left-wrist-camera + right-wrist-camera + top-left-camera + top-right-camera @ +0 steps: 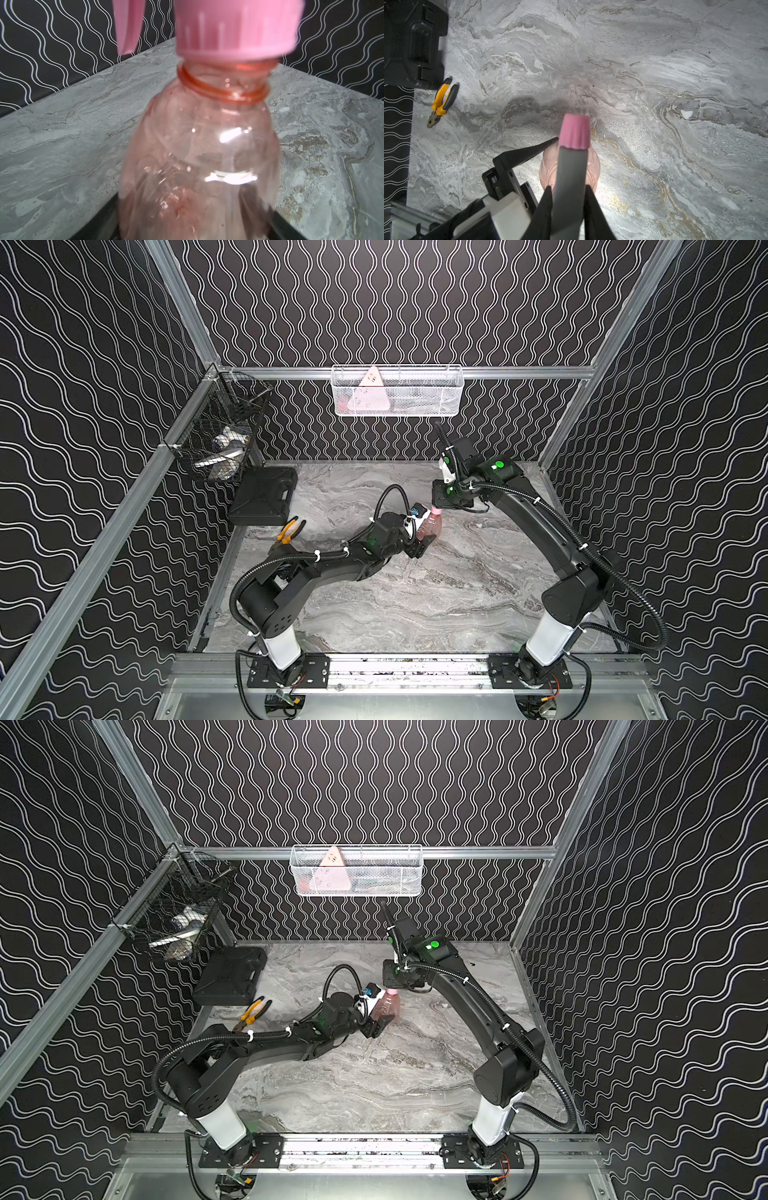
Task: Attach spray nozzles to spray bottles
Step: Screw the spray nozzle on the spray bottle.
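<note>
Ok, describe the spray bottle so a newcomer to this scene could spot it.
On the grey marble table, look near its centre. The spray bottle sits in the left gripper, a pink spray nozzle on its neck. It alone is translucent pink; the pale pink plate in the white basket is opaque.

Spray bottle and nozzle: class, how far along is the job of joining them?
Done: the spray nozzle has its collar sitting on the spray bottle, tube inside. In hand: the left gripper holds the bottle, and the right gripper is shut on the nozzle. Left: thread shows below the collar, so screwing it down probably remains.
</note>
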